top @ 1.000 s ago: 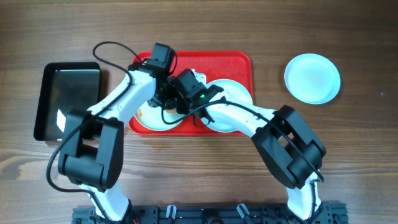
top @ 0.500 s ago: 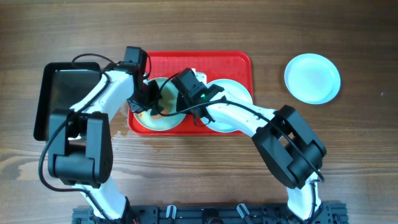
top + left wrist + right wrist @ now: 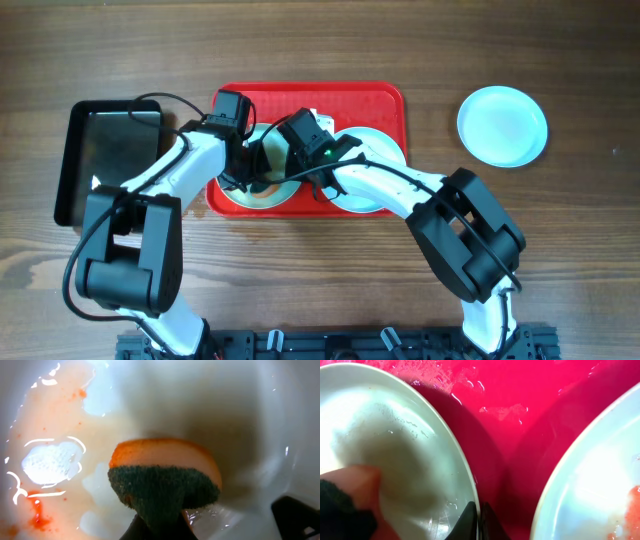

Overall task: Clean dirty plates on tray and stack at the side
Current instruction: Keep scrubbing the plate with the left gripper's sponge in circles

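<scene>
The left hand (image 3: 243,165), clamped on the sponge (image 3: 165,480), has swung back across the smeared plate (image 3: 210,405) beneath it on the red tray (image 3: 360,95), while the right hand (image 3: 479,517) pinches that plate's rim, so scrubbing continues, with another dirty plate (image 3: 378,145) waiting to its right.

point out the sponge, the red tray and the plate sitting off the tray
sponge (image 3: 165,485), left wrist view, green scouring face
red tray (image 3: 530,390), right wrist view, bare wet floor between two plates
plate off the tray (image 3: 502,125), overhead view, its centre
</scene>
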Robot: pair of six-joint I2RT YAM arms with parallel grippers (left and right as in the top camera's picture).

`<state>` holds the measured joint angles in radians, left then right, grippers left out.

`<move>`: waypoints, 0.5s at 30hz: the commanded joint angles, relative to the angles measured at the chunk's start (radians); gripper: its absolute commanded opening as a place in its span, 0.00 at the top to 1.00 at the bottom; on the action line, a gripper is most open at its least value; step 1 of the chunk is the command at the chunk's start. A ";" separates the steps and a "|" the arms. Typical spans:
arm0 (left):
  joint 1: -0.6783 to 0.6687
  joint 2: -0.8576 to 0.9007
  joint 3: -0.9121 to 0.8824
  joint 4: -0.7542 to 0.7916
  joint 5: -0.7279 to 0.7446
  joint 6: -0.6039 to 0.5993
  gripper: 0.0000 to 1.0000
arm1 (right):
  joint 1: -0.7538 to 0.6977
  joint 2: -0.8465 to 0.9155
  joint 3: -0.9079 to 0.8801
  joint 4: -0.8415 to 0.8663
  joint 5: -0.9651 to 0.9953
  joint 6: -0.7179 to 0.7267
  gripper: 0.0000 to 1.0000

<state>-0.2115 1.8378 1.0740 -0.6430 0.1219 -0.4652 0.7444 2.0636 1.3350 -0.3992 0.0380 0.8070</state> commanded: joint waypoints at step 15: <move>-0.005 0.023 0.136 -0.269 -0.640 -0.041 0.96 | 0.000 0.027 -0.003 -0.002 0.013 0.005 0.96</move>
<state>-0.2359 1.8481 1.1294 -0.8513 -0.3515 -0.4957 0.7586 2.0636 1.3350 -0.3920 0.0036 0.8070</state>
